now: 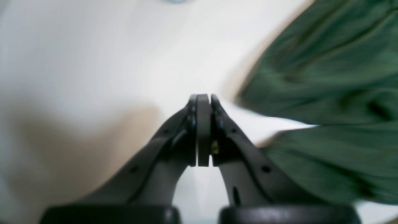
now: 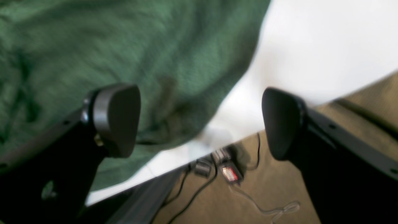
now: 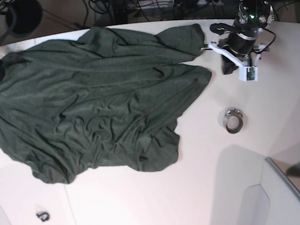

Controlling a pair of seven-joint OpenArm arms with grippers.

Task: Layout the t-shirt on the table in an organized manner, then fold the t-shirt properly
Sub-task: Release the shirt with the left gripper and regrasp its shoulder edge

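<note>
The t-shirt (image 3: 90, 102) lies spread, wrinkled, over the white table's (image 3: 149, 204) far left part (cables on the floor behind). Left gripper (image 1: 203, 102) is pressed together; right gripper (image 2: 202, 121) gapes wide, empty.

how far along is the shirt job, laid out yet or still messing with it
Partly laid out: the t-shirt is spread across the table but wrinkled and lopsided, with no fold made. Nothing is in hand: the right gripper is open over the shirt's edge, and the left gripper is shut and empty beside a sleeve. Smoothing, squaring up and all folding remain.
</note>
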